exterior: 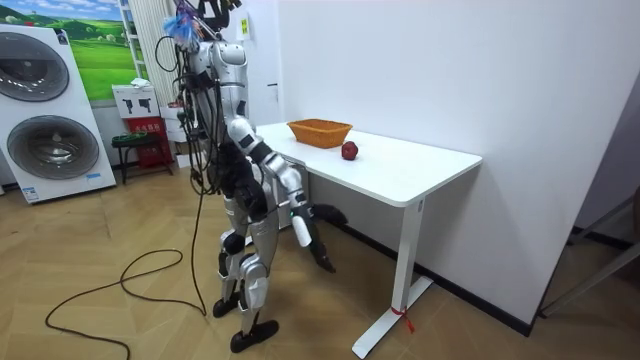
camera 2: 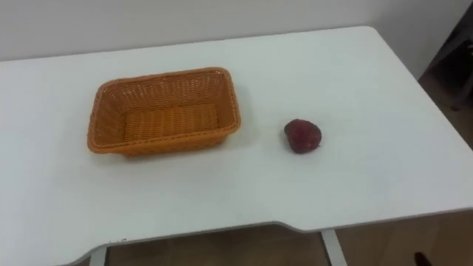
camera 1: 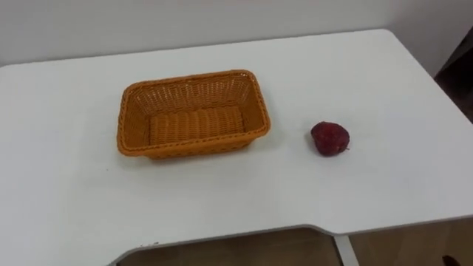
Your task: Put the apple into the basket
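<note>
Orange woven wicker basket [camera 1: 133, 118] is sitting empty on the white table [camera 1: 369, 74].
Dark red apple [camera 1: 329, 138] is lying apart, rightward; right hand [exterior: 322, 252] is hanging below the tabletop, state unreadable.

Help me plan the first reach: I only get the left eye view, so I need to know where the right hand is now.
Observer: In the room view the right hand hangs low, under the level of the tabletop, well away from the apple.
Operator: How does the robot stand?
Observer: Upright on both feet, close to the edge of the table, facing the wall on the table's far side.
Operator: What is behind it, in case it steps back?
Observer: A washing machine stands by the wall some way behind it, across a stretch of wooden floor.
</note>
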Robot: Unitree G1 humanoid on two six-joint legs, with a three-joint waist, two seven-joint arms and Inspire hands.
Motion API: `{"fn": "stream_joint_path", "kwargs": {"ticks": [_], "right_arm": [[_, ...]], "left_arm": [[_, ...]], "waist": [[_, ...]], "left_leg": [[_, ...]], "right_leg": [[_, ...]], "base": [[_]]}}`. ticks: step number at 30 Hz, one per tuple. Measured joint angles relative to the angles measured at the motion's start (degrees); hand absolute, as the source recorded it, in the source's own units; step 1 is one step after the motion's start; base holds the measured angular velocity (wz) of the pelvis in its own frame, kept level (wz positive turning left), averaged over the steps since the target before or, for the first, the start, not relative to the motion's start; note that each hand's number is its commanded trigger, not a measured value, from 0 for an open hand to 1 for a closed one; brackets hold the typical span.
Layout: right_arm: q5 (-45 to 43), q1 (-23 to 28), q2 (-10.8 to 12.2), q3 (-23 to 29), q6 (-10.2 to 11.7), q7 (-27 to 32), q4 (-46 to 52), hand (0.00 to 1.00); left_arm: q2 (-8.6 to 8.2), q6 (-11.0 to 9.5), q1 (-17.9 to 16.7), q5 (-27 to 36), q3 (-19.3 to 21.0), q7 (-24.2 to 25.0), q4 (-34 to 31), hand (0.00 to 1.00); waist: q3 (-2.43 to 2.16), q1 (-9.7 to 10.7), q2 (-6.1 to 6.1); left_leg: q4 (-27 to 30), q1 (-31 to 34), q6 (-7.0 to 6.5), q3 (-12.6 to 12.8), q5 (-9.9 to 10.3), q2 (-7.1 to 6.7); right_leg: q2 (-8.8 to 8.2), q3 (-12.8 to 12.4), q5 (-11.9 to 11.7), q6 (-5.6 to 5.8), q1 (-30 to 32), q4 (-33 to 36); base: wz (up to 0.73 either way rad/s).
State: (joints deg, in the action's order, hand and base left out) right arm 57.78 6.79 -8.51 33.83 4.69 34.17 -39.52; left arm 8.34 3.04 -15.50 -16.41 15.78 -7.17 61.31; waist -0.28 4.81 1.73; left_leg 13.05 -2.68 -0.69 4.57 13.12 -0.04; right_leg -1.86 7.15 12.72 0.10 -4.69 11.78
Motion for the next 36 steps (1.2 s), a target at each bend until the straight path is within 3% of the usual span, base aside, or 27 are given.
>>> {"fn": "stream_joint_path", "kwargs": {"ticks": [3, 7, 10, 15, 20, 27, 30, 36], "right_arm": [[-4.96, -0.23, -0.18, 0.21, 1.53, 7.76, 9.56, 0.00], [-18.60, -1.76, -0.56, -0.53, 2.55, 16.44, 21.92, 0.00], [-32.36, -1.76, -0.77, -2.33, 4.06, 19.59, 29.21, 0.00], [-45.89, -1.54, -1.08, -8.37, 4.76, 20.57, 36.16, 0.00], [-50.55, -1.54, -1.14, -14.83, 5.35, 16.26, 38.48, 0.00], [-51.54, -1.57, -1.25, -20.18, 5.24, 3.84, 37.85, 0.00], [-51.75, -1.69, -3.10, -24.66, 5.14, -1.63, 34.61, 0.00], [-51.83, -1.72, -3.70, -28.27, 3.27, -10.98, 31.42, 0.00]], "left_arm": [[0.00, -0.65, -0.37, 0.02, -0.22, -0.10, -0.03, 0.00], [-0.01, -0.95, -0.35, 0.01, -1.16, -0.08, 0.23, 0.00], [0.05, -0.91, -1.03, -0.03, -2.56, -0.02, 0.65, 0.00], [0.02, -0.94, -0.36, 0.00, -5.90, 0.05, 0.63, 0.00], [-0.01, -1.88, -0.03, 0.02, -8.33, 0.25, 0.60, 0.00], [-0.02, -1.78, -1.12, -0.04, -8.97, 1.27, 0.54, 0.00], [0.06, -1.73, -0.97, -0.59, -10.40, 2.35, -0.26, 0.00], [0.63, -1.87, -0.30, -1.38, -10.47, 3.57, -2.19, 0.00]], "waist": [[-0.04, -0.03, 0.08], [-0.03, -0.40, -0.15], [0.01, -0.77, -0.23], [0.27, -2.22, -0.32], [0.24, -3.49, -0.08], [0.32, -3.89, -0.16], [0.38, -3.97, -0.20], [0.53, -5.55, 0.09]], "left_leg": [[0.12, 0.18, 0.00, 0.01, 0.00, -0.06], [-0.13, 0.35, -0.03, -0.04, -0.03, -0.06], [-0.29, 0.74, -0.03, -0.07, -0.05, -0.06], [-0.33, 1.12, -0.03, 0.02, -0.05, 0.05], [-0.52, 0.93, -0.02, 0.01, -0.05, 0.09], [-0.26, 1.12, -0.02, -0.05, -0.05, 0.19], [-0.03, 1.10, -0.01, -0.18, -0.04, 0.22], [0.30, 1.30, -0.02, -0.22, -0.04, 0.19]], "right_leg": [[-0.04, -0.04, -0.02, 0.03, 0.09, -0.01], [0.01, -0.09, -0.03, 0.06, 1.08, 0.01], [0.05, -0.04, -0.04, 0.07, 1.41, -0.11], [0.14, -0.25, -0.09, 0.03, 1.94, 0.12], [0.17, -0.13, -0.13, 0.00, 1.77, -0.07], [0.10, 0.38, -0.21, -0.10, 1.56, -0.03], [0.04, 0.69, -0.29, -0.17, 1.72, -0.07], [-0.01, 0.62, -0.30, -0.18, 1.70, 0.22]], "base": [[0.00], [0.00], [0.00], [-0.02], [0.00], [0.00], [0.01], [0.00]]}}
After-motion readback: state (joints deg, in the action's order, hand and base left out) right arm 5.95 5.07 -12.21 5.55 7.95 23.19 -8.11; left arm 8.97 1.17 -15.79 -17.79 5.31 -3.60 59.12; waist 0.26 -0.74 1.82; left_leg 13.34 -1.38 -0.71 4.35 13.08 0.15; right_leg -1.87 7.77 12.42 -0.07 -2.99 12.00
